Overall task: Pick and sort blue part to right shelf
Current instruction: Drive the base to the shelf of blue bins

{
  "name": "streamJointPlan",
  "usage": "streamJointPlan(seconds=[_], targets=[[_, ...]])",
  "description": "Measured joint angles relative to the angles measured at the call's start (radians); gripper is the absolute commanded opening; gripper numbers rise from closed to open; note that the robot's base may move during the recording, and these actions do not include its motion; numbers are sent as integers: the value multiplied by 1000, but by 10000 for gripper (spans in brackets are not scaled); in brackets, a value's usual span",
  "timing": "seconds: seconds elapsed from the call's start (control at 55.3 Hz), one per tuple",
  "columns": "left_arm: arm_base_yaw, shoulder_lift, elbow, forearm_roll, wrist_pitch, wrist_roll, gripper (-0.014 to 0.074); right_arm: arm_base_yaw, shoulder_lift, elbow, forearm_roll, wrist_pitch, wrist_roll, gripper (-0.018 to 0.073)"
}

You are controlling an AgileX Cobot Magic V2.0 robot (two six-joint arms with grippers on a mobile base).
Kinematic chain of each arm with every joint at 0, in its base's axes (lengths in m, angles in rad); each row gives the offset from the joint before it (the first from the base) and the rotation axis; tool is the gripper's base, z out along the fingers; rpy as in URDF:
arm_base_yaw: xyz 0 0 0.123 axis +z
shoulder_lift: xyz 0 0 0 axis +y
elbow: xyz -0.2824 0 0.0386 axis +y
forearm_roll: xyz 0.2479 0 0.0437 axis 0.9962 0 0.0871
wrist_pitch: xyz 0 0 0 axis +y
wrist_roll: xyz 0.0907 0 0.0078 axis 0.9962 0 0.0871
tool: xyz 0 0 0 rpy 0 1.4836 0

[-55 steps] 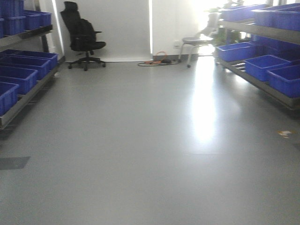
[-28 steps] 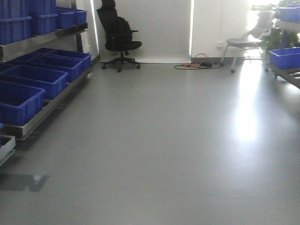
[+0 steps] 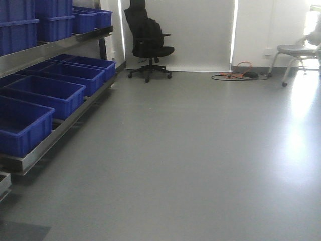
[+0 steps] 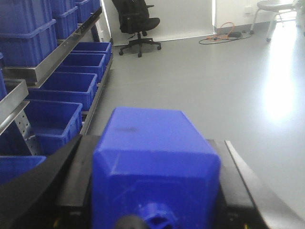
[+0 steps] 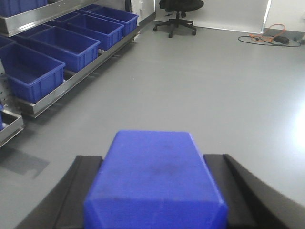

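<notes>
A wide grey floor (image 3: 200, 150) was seen stretching back to a white wall (image 3: 200, 30), with bright glare thrown across it at the right of the front view. Along the left edge of that view a steel rack (image 3: 50, 47) was set. It was filled on two levels with large blue bins (image 3: 45, 93), the lower row tilted towards the aisle. A black office chair (image 3: 149, 42) was parked against the far wall, and a grey chair (image 3: 296, 50) was placed further right. An orange cable (image 3: 241, 75) was coiled on the floor between them.

The left claw (image 4: 155, 162) was clenched around a blue part (image 4: 150, 138), which was held between the black fingers with its stubby cap (image 4: 155, 217) turned towards the wrist camera. The right claw (image 5: 155, 162) was likewise closed on a second blue part (image 5: 155, 176), gripped by its flat sides above the floor.
</notes>
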Motion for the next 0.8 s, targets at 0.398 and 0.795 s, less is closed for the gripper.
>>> streamJointPlan(seconds=[0.398, 0.795], targets=[[0, 0, 0, 0, 0, 0, 337, 0, 0, 0, 0, 4, 0, 342], [0, 0, 0, 0, 0, 0, 337, 0, 0, 0, 0, 4, 0, 342]])
